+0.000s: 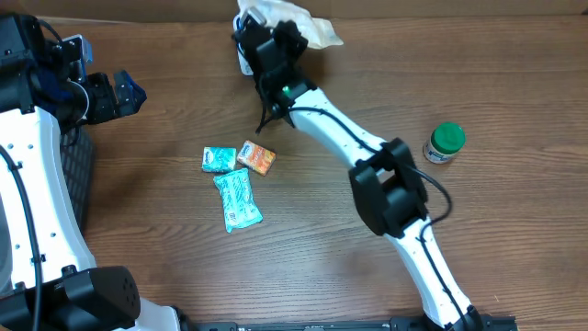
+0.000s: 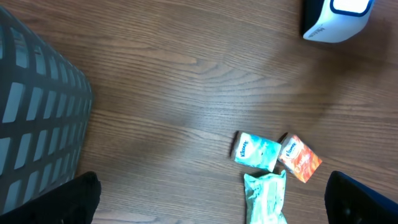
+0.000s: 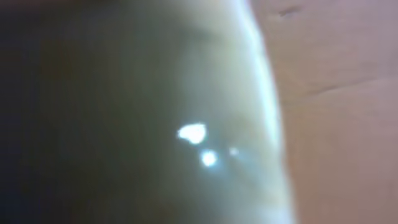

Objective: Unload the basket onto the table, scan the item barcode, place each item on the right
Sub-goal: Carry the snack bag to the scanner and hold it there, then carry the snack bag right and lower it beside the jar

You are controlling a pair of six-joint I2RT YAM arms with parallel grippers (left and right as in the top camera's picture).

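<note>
Pale packet [image 1: 320, 34] at the far table [image 1: 303, 267] edge, my right claw [image 1: 266, 35] closed against it.
Overhead: my left claw [image 1: 130, 92] gapes, holding nothing, well apart from 3 tissue packs [image 1: 234, 179]. Left wrist: fingers [image 2: 78, 200] spread wide over wood with 3 small packs on it. Right wrist: pale blur, grip unclear.

Premises: a robotics test station laid out as a mock shop checkout, not a home or a trading shop.

Grounds: two white-and-black robot arms, the left arm [image 1: 28, 184] and the right arm [image 1: 344, 138], are mounted at a wood-grain table [image 1: 184, 276]. Small packaged retail goods lie loose on it: a small tissue pack [image 1: 219, 159], a longer tissue pack [image 1: 237, 199], an orange packet [image 1: 257, 157] and a green-lidded jar [image 1: 445, 143]. A grey mesh basket [image 2: 34, 106] stands at the left edge. A white-and-black device [image 2: 336, 18] sits at the far side. Plain brown board [image 1: 441, 7] backs the table.
</note>
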